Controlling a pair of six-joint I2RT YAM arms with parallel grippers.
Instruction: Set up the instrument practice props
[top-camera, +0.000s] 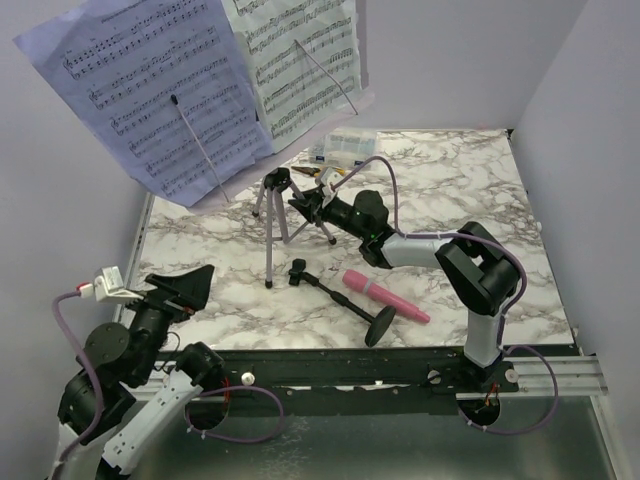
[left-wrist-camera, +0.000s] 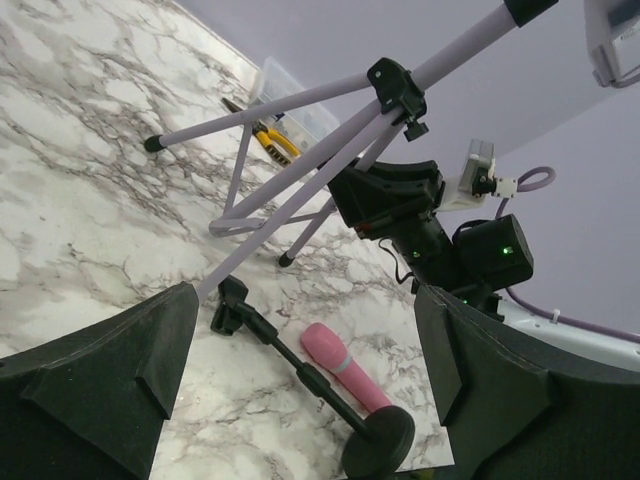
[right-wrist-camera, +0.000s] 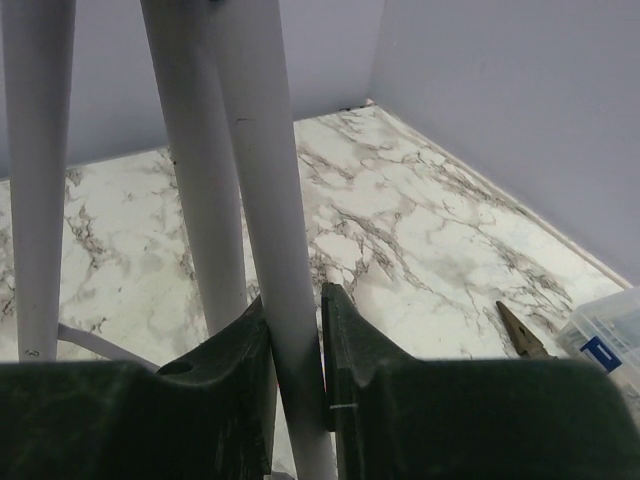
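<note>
Standing upright: tripod (top-camera: 269, 240) in right claw (right-wrist-camera: 298, 390)

The marbled white-and-grey tabletop (top-camera: 470, 200) carries a lilac tripod (top-camera: 272, 215) standing on spread legs left of centre. Nearer, a black microphone stand (top-camera: 340, 300) lies on its side, with a pink toy microphone (top-camera: 385, 297) lying beside it to the right. At the far edge sit a clear compartment box (top-camera: 345, 145) and yellow-handled pliers (top-camera: 318, 172).

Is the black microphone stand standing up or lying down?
Lying down. The stand lies on its side on the table, with the pink microphone lying beside it.
</note>
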